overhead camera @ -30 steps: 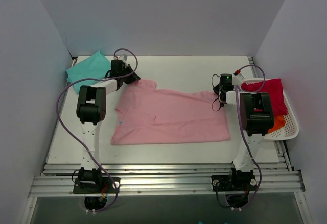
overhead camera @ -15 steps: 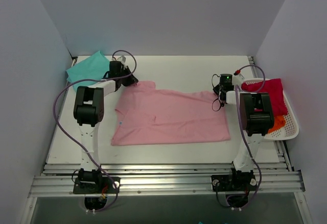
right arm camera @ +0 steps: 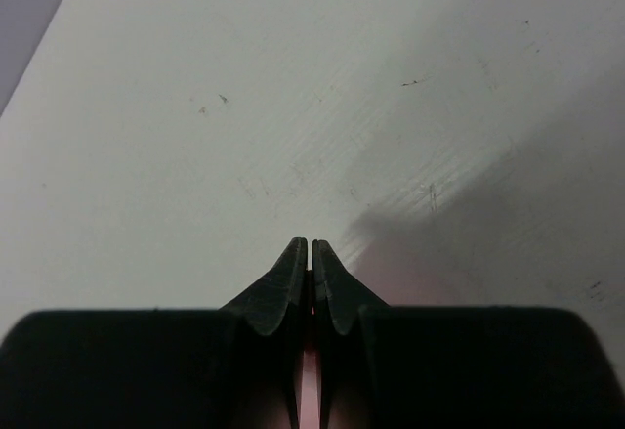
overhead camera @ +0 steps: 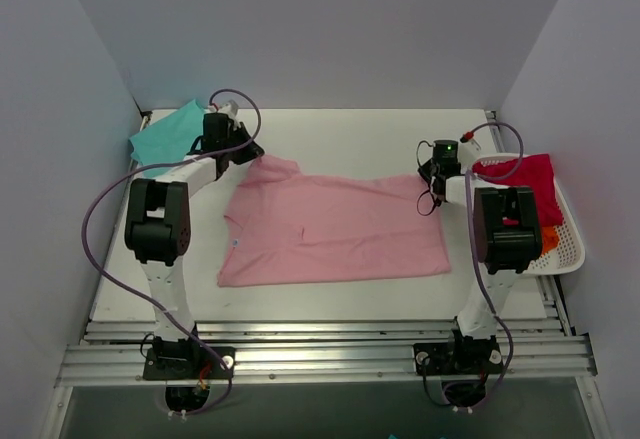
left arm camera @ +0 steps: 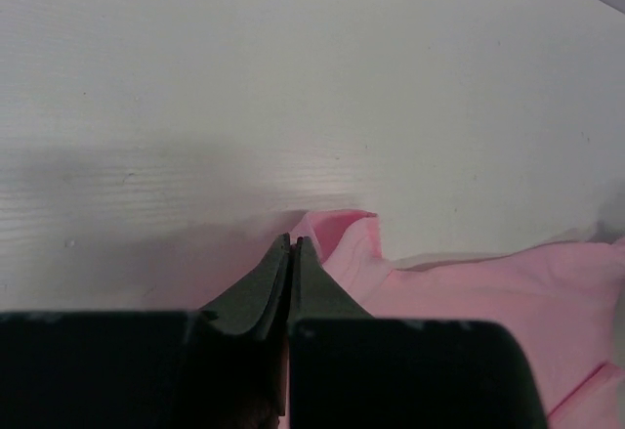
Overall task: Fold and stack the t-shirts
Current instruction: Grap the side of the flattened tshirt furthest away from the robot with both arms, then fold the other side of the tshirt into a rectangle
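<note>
The pale pink t-shirt [overhead camera: 335,229] lies spread flat across the middle of the table. Its far left corner is puckered up toward my left gripper [overhead camera: 250,152]. In the left wrist view the left gripper [left arm camera: 293,239] is shut, with a raised fold of the pink t-shirt [left arm camera: 347,229] at its tips. My right gripper [overhead camera: 431,177] sits at the shirt's far right corner. In the right wrist view the right gripper [right arm camera: 311,244] is shut, and a thin strip of the pink t-shirt [right arm camera: 309,400] shows between its fingers. The teal t-shirt [overhead camera: 165,137] lies flat at the far left corner.
A white basket [overhead camera: 572,249] stands at the right edge of the table, holding a red cloth [overhead camera: 530,184] and an orange one [overhead camera: 546,242]. Grey walls close in the left, far and right sides. Bare white table lies beyond the pink shirt.
Both grippers have risen, still shut. The left arm's elbow has swung left. The pink shirt's far left corner has been drawn up with the left gripper.
</note>
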